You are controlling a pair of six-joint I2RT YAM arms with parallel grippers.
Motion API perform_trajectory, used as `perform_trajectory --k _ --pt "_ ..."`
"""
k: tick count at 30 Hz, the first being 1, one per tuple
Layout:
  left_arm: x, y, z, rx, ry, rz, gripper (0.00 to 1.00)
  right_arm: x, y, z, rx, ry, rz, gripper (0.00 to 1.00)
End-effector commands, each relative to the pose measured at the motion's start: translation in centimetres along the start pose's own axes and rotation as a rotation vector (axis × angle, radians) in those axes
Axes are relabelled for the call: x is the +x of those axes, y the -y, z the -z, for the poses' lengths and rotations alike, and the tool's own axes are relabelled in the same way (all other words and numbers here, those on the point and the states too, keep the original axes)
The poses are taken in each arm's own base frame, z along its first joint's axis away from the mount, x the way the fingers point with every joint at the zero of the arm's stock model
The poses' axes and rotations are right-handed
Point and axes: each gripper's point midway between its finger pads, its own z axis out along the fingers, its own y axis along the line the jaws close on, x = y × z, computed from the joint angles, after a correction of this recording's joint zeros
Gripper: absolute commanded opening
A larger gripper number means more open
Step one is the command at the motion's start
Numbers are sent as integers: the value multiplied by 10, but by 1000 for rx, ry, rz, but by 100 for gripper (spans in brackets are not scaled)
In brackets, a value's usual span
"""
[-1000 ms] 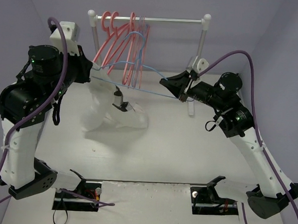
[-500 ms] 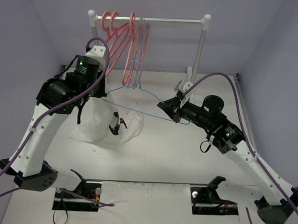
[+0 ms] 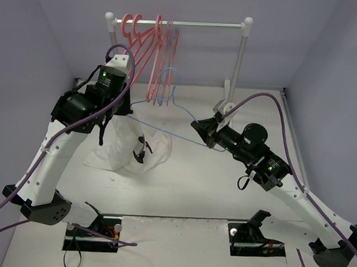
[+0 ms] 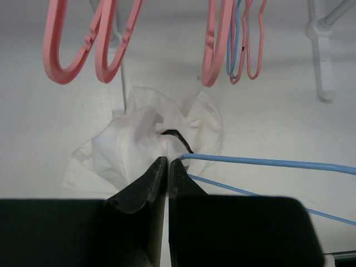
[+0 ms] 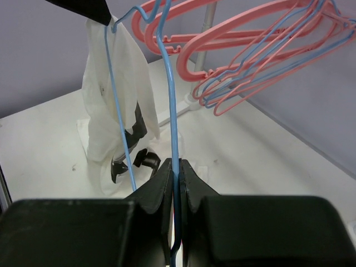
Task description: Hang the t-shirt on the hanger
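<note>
The white t-shirt [image 3: 127, 146] with a black print hangs from my left gripper [image 3: 130, 107] and its lower part lies bunched on the table. In the left wrist view the left gripper [image 4: 168, 160] is shut on a fold of the t-shirt [image 4: 130, 146], right beside one end of the hanger [image 4: 267, 162]. The thin light-blue hanger [image 3: 166, 131] is held in the air between both arms, hook pointing to the rack. My right gripper [image 3: 197, 128] is shut on its other end. The right wrist view shows that gripper [image 5: 176, 162] clamping the hanger [image 5: 174, 142], with the t-shirt [image 5: 114, 94] draped over its far end.
A white clothes rack [image 3: 190, 24] stands at the back of the table with several pink hangers [image 3: 141, 48] and thin blue ones [image 5: 267, 61] on its rail. Its right post [image 3: 238, 62] rises behind my right gripper. Purple walls close in the sides.
Both arms have come down and towards the near side with the hanger. The left gripper has moved right, and the t-shirt now bunches more on the table.
</note>
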Motion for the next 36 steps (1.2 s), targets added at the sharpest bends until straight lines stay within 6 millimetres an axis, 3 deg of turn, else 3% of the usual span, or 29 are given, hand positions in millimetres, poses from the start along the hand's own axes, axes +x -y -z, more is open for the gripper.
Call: perform_trajectory --k 1,6,9,11,16,17,20,22,23,24,25,29,32,36 --pt "-26 25 22 124 83 64 0 -45 15 -7 113 198 -1 0" --pt "-29 63 35 238 88 50 0 -52 7 -23 85 234 -8 0" --pt "-36 81 48 300 108 61 0 -73 6 -31 70 303 -11 0" --pt "-41 85 50 311 118 67 0 -86 5 -34 64 338 -6 0" --pt "-77 86 76 354 232 73 0 -129 -3 -46 -2 433 11 0" --pt "-87 82 83 347 271 79 0 -146 -7 -42 -25 467 16 0" --pt "-102 69 95 317 339 64 0 -168 -13 -32 -60 514 21 0" --pt "-107 59 103 294 371 69 0 -163 -14 -26 -61 510 23 0" --pt "-106 57 104 291 372 64 0 -145 -15 -28 -61 475 21 0" --pt "-104 56 101 283 365 57 0 -147 -14 -25 -60 481 21 0" --pt "-98 58 97 282 345 47 0 -120 -16 -28 -67 429 -9 0" --pt "-85 79 88 356 278 52 0 -78 -25 -30 -104 361 -119 0" --pt "-82 85 88 381 263 53 0 -59 -34 -35 -140 319 -155 0" --pt "-93 79 104 397 311 67 0 -30 -31 -43 -121 183 -154 0"
